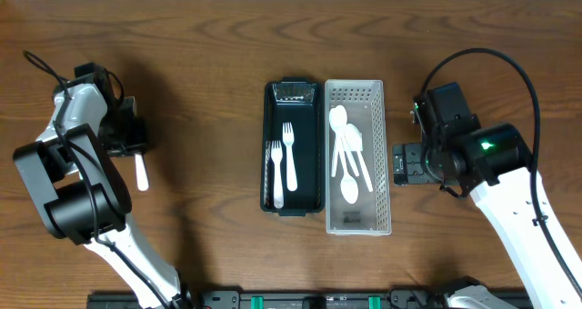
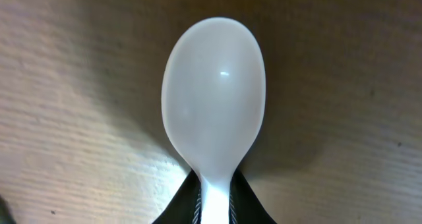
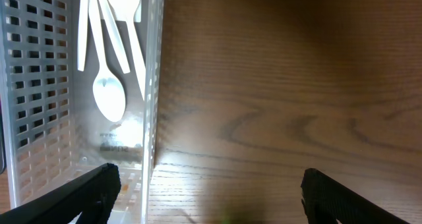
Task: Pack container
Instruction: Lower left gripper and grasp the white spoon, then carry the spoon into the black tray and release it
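Spoon [image 2: 213, 112] — pinched in left jaws.

A white plastic spoon [image 2: 214, 95] fills the middle of the view. The left gripper [image 2: 214, 204] pinches its thin handle at the bottom, with one dark finger on each side. The brown wooden table [image 2: 66, 85] lies underneath, dark with shadow around the spoon.

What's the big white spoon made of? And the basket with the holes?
The spoon looks like white plastic: smooth, glossy, with a small glint. The basket also looks plastic: pale, frosted walls with moulded rows of holes.
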Controlling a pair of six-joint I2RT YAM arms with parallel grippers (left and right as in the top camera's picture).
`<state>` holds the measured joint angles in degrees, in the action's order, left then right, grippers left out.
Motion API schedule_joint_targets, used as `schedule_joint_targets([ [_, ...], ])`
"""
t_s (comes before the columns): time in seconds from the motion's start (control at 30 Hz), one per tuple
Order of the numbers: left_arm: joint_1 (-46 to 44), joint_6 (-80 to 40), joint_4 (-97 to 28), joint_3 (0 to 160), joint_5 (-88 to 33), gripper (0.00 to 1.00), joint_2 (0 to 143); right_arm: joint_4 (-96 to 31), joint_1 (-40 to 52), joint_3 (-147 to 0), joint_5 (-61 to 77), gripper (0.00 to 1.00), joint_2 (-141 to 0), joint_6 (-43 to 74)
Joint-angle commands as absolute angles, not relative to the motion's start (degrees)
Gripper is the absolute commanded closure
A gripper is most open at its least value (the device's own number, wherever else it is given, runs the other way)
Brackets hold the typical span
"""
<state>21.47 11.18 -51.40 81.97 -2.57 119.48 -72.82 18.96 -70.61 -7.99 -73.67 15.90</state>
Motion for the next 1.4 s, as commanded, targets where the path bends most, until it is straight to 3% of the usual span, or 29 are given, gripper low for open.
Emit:
schedule_joint_targets([
  [0.0,19.7,8.1,-53.6,82.3,-2.0,0.94,118.6,-72.9,18.2,-70.3,-8.6,0.09,-73.5,15.8],
  [0.2,11.8,6.9,-56.8,84.4,-6.9,0.94,108.6,-72.9,18.2,-70.3,-8.6,0.09,-73.5,15.1],
  [0.47,-9.7,-1.5,-57.5,84.4,-6.9,0.94,89.4,-72.8,18.2,-70.3,-8.6,0.09,-73.5,15.1],
  [0.7,-25.9,-10.7,-54.8,84.0,-3.7,0.94,87.8,-72.7,18.2,-70.3,-8.6,0.09,-73.5,15.2],
  [1.0,-32.0,-15.8,-52.6,81.9,-3.5,0.94,99.7,-72.9,18.2,-70.3,-8.6,0.09,-73.5,15.2],
  [1.13,-32.3,-15.8,-52.6,81.9,-3.5,0.94,105.0,-72.2,17.4,-70.4,-12.1,0.09,-73.5,21.0],
  [1.37,-32.3,-15.7,-52.3,81.9,-3.5,0.94,107.6,-68.7,5.0,-70.4,-12.8,0.03,-73.5,24.6],
])
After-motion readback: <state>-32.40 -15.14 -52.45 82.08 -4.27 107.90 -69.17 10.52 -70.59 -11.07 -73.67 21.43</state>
